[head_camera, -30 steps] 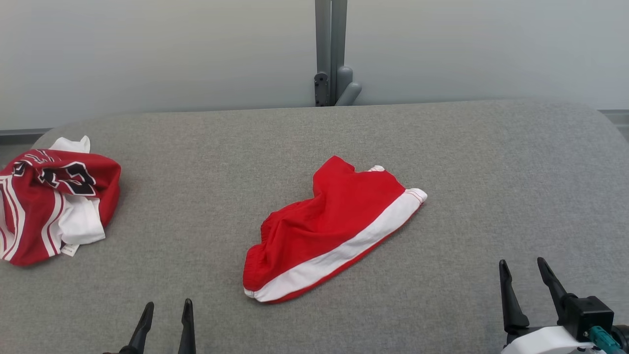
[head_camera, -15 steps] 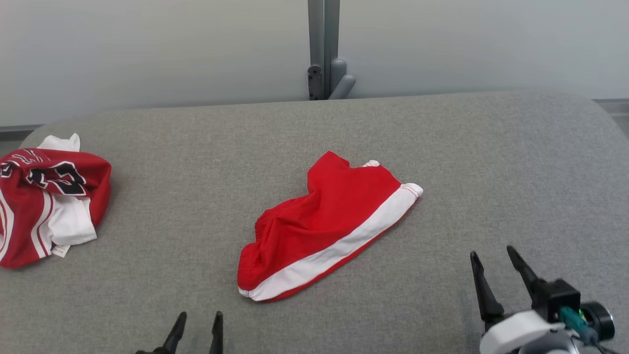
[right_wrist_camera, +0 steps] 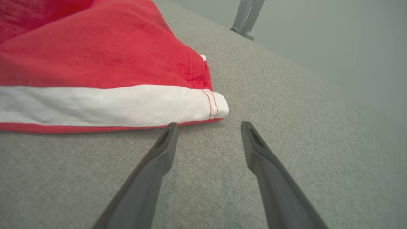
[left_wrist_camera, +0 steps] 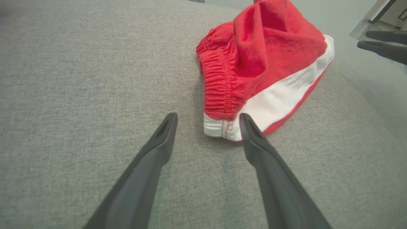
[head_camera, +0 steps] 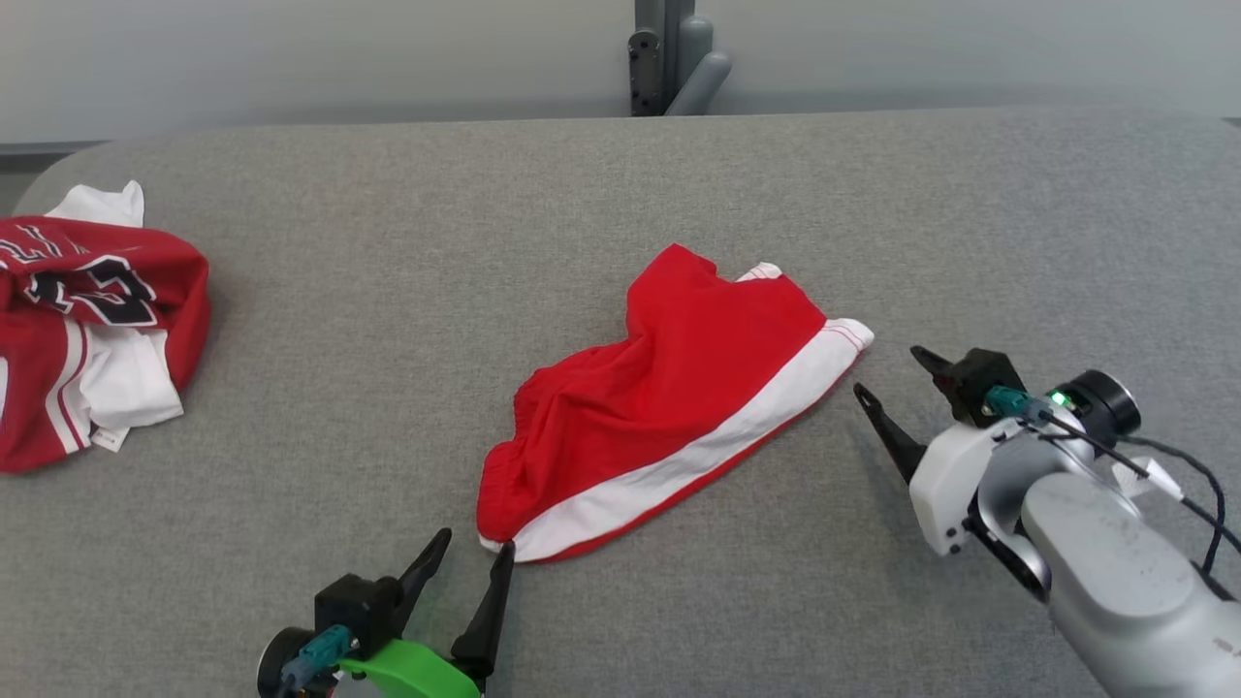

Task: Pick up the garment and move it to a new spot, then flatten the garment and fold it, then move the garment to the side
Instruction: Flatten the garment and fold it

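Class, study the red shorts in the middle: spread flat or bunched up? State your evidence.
Bunched, not flat: the red shorts rise in folds above the gathered waistband, one white side stripe showing.

Left claw (head_camera: pixel 476 541) and right claw (head_camera: pixel 887 370) both stand spread wide, reaching forward.

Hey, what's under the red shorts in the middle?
The red shorts lie on the grey fabric surface, which shows all around them. Whether anything sits beneath the bunched cloth cannot be seen; the fabric covers it.
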`<state>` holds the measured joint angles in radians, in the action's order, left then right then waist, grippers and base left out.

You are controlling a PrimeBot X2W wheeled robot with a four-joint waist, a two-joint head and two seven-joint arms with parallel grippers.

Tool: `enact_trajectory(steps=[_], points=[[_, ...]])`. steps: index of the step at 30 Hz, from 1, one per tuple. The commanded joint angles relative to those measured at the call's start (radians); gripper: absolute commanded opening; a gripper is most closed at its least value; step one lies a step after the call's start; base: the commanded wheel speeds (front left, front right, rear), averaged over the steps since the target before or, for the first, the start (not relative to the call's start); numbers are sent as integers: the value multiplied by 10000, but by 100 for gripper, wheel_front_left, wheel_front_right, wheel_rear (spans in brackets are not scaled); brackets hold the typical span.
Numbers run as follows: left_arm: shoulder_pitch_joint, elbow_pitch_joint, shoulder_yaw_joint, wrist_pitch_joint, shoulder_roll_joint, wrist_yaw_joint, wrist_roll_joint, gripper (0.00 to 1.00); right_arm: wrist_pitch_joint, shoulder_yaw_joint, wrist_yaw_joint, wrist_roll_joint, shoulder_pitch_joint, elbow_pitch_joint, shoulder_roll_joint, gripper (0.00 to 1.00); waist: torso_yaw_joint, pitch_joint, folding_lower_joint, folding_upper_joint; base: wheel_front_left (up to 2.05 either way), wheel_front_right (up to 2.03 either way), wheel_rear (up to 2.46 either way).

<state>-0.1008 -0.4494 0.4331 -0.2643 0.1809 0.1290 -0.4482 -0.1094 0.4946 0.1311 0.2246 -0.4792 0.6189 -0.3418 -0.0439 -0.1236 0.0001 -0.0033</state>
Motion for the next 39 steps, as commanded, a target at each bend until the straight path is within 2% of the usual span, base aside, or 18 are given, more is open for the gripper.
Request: enact_trajectory(steps=[1,5,14,28,29,30,31,32,34,39], points=[[-284,-127,180,-1,128,22,-195,100,106,356,-8,269,-376,123,-157,100,-272,-254,-1,33,0,0,0],[-879,-533,778,-1,240,22,-602,100,341,1473,-7,1134,-1257,507,-496,100,-447,-477,-1,33,0,0,0],[-1637,-855,1627,-1,455,23,-1385,100,573,3220,-7,2672,-2580,1429,-952,100,-746,-877,-1,33,0,0,0],[-1995,-696,2144,-1,640,24,-1886,100,-54,5006,-7,4343,-3184,2223,-1012,100,-920,-1019,-1,33,0,0,0],[-1997,-682,2153,-2,644,24,-1907,100,-98,5111,-7,4426,-3222,2242,-1012,85,-917,-1019,-1,33,0,0,0],[-1991,-669,2164,-2,643,24,-1936,100,-128,5209,-7,4535,-3240,2263,-1007,58,-915,-1020,-1,33,0,0,0],[-1982,-656,2179,-2,643,24,-1965,100,-174,5319,-7,4635,-3262,2267,-1007,39,-911,-1026,-1,33,0,0,0],[-1978,-642,2194,-2,646,24,-1976,100,-229,5412,-8,4730,-3290,2272,-1018,30,-907,-1033,-1,33,0,0,0],[-1960,-609,2238,-2,662,24,-2039,100,-335,5589,-8,4928,-3302,2274,-1032,1,-896,-1038,-1,33,0,0,0],[-1921,-595,2313,-1,752,24,-2189,100,-516,5939,-8,5287,-3434,2281,-1093,0,-854,-1050,-1,33,0,0,0]])
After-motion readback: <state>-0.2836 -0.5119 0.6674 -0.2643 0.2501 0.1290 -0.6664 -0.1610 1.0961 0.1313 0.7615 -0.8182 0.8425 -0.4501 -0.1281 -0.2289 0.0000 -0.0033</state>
